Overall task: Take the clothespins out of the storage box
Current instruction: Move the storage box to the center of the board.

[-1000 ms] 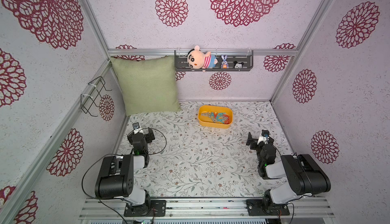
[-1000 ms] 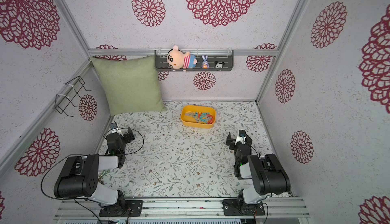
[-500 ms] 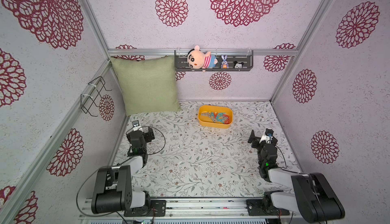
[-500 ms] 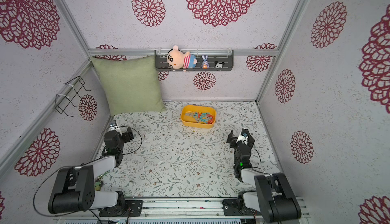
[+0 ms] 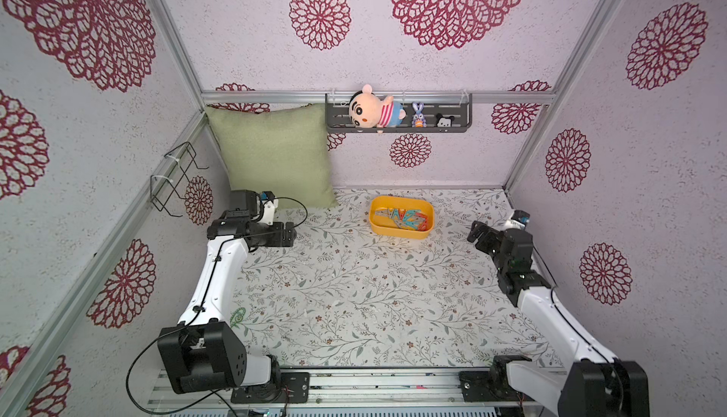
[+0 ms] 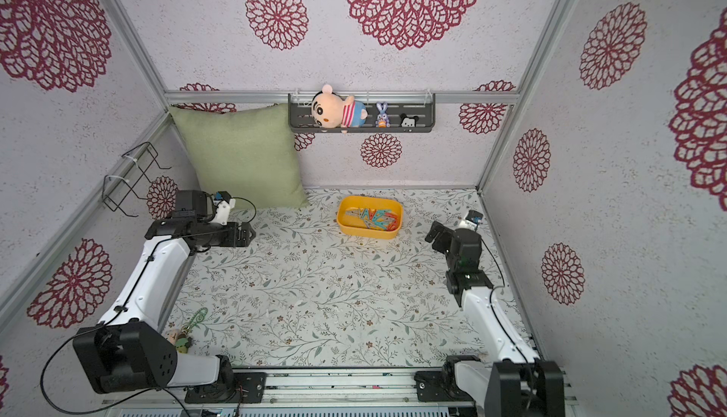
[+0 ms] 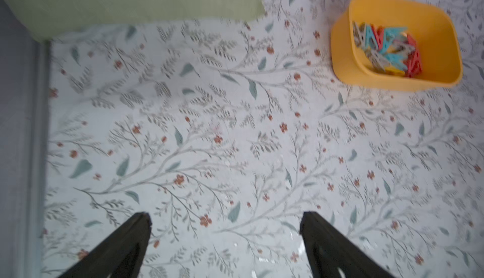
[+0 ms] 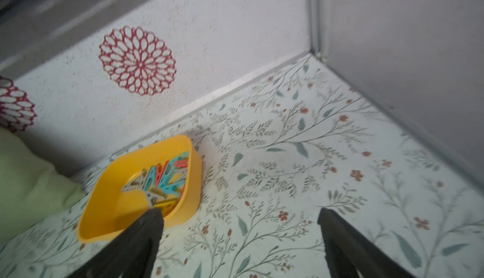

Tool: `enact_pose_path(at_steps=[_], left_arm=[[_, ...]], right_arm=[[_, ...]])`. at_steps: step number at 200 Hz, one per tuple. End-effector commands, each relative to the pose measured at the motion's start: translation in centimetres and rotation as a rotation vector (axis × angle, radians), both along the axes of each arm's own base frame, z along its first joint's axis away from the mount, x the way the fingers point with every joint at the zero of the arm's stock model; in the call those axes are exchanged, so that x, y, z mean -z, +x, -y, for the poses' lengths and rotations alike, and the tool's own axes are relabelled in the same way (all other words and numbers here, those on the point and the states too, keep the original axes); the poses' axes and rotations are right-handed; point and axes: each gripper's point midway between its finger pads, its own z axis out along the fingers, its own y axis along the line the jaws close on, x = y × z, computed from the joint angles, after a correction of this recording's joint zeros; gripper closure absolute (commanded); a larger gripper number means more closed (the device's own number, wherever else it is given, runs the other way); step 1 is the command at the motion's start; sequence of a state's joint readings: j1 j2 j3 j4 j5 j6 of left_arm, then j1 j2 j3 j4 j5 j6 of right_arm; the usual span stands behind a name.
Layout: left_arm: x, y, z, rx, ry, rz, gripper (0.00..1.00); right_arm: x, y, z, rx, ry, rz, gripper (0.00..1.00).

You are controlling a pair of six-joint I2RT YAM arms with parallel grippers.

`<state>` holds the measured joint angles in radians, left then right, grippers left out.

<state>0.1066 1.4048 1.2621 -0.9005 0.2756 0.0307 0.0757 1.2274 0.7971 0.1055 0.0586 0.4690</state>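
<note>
Clothespins (image 5: 403, 218): heaped loosely inside the storage box (image 5: 397, 235), crossing over one another, teal-blue, grey, red and yellow-orange. Spread across nearly the whole width of the box.

Storage box: yellow, with rounded corners. Rests flat on the floral table (image 5: 354, 297), close to the back wall and about midway between the side walls. Sits near the lower corner of the green cushion (image 5: 275, 155), apart from it.

Left gripper (image 5: 292, 234): released, spread wide, empty. Shows only bare tablecloth in the gap in the left wrist view (image 7: 225, 216). Hangs above the table just in front of the cushion's lower edge, pointed toward the box and well apart from it.

Right gripper (image 5: 476, 234): likewise released, spread wide, empty. Hangs near the right wall, angled toward the box and apart from it in both top views. In the right wrist view, one dark finger (image 8: 146, 227) overlaps the box's near wall in the picture only.

Above, on the back wall: dark grey shelf (image 5: 456, 128) carrying a plush doll (image 5: 373, 110) and two small figures. On the left wall: black wire rack (image 5: 173, 177).
</note>
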Motion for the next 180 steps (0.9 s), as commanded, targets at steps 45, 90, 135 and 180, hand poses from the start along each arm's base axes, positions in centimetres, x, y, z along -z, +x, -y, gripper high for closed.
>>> enact_pose_path(at_steps=[45, 90, 135, 180], left_arm=[[1.8, -3.9, 3.2, 0.083, -0.157, 0.049, 0.03], [0.7, -4.7, 4.4, 0.145, -0.206, 0.057, 0.02], [0.4, -5.2, 5.0, 0.188, -0.225, 0.063, 0.03], [0.2, -5.3, 5.0, 0.188, -0.218, 0.074, 0.03]], right_arm=[[5.4, 5.5, -10.3, -0.374, 0.213, -0.393, 0.23], [8.9, 10.4, -10.7, -0.338, 0.148, -0.485, 0.38], [11.7, 12.8, -9.4, -0.257, 0.058, -0.551, 0.48], [13.3, 14.6, -9.9, -0.272, 0.035, -0.586, 0.63]])
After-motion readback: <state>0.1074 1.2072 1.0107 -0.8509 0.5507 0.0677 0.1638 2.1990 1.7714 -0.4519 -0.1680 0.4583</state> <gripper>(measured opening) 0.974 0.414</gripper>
